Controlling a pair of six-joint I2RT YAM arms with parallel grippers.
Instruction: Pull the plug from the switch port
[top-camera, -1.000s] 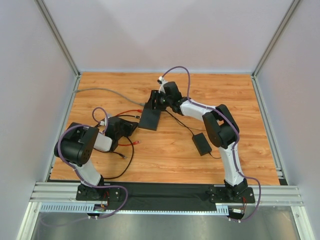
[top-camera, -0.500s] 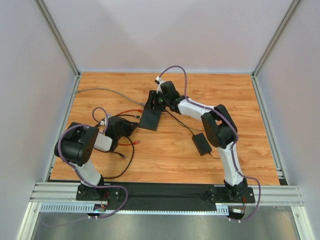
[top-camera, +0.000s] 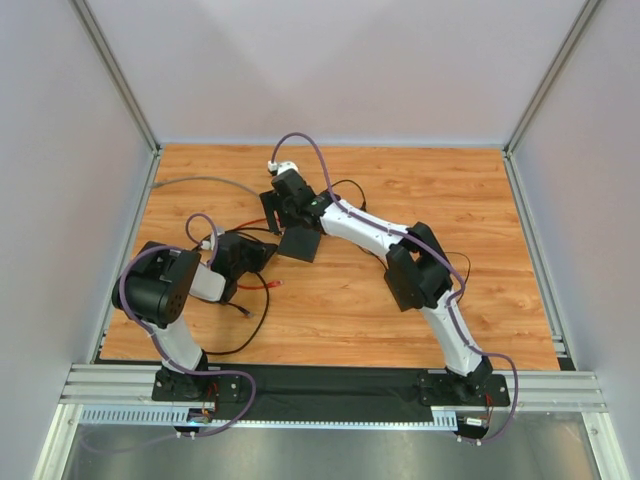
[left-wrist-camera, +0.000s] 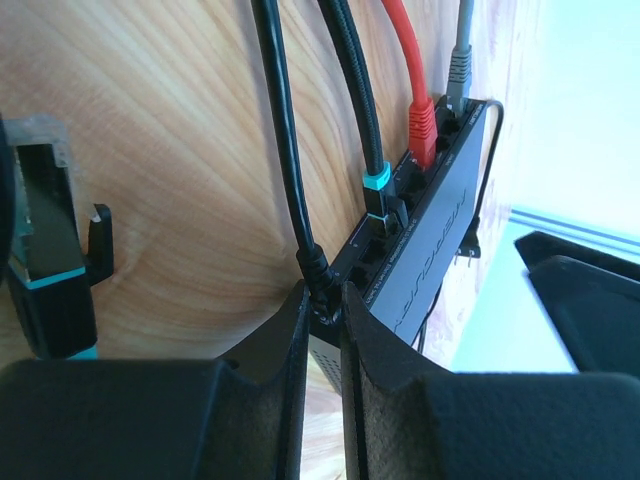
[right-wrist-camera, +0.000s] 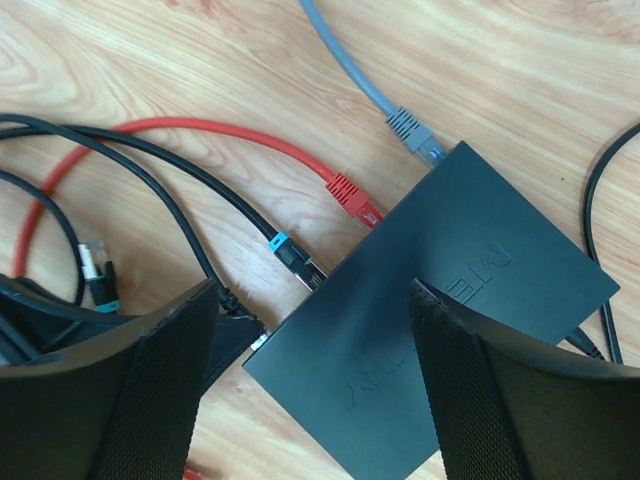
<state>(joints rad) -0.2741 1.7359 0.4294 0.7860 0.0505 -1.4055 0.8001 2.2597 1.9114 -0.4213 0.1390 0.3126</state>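
My left claw (left-wrist-camera: 325, 300) is pinched tight on the black plug (left-wrist-camera: 317, 272) at the end socket of the switch (right-wrist-camera: 450, 290), which lies flat on the bench (top-camera: 330, 300). The plug looks seated to me, so the pull itself is left. My right claw (right-wrist-camera: 312, 295) hangs spread wide above the switch.

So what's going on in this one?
The left gripper is pinched on the black plug at the end port of the switch, and the plug is not yet out. The right gripper is open above the switch, one finger over its top and the other over the cables beside it. A red cable, a grey cable and a teal-banded cable are plugged in alongside.
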